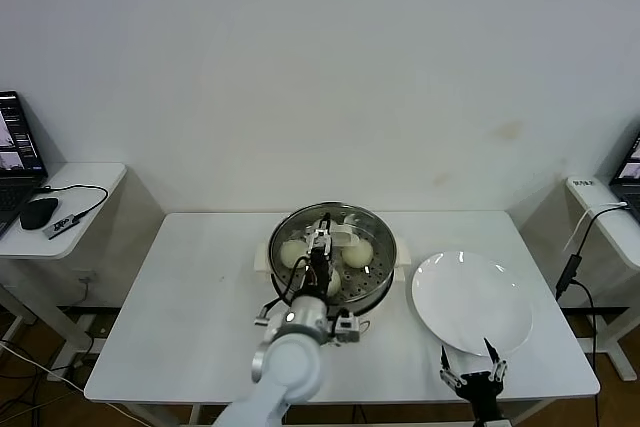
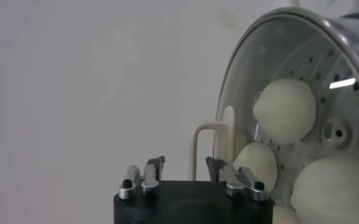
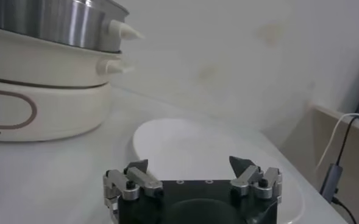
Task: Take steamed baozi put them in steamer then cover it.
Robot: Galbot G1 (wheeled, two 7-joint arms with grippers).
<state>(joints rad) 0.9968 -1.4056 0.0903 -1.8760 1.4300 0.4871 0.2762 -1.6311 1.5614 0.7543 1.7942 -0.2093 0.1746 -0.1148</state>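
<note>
Two hands are showing, and only one is working. The left hand (image 1: 322, 244) is hanging directly over the steamer (image 1: 330, 259), its fingers (image 2: 155, 165) spread to a medium gap. The cream handle (image 2: 206, 143) is sitting just beyond the fingertips, and nothing is being gripped. That pose fits the lid step, since the handle is the only part of the glass that offers a safe pinch.

The cover (image 2: 246, 79) is lying across the steamer's mouth and appears to be seated on the rim, though I cannot tell whether it is fully settled. Through the glass the steamed baozi (image 2: 284, 109) are resting on the perforated tray inside the steamer. Three are showing plainly in the left wrist view, with the edge of a fourth at the picture's border. They are sitting spaced around the tray, probably so that steam can pass between them.

To the right of the steamer, and close to it, a white plate (image 1: 470, 302) is lying bare on the tabletop (image 1: 190, 307), so the loading seems done. Further right of the steamer, at the plate's near edge, the right hand (image 1: 478, 377) is waiting with its fingers held wide and holding nothing. It is likely parked there to stay out of the left arm's way.
</note>
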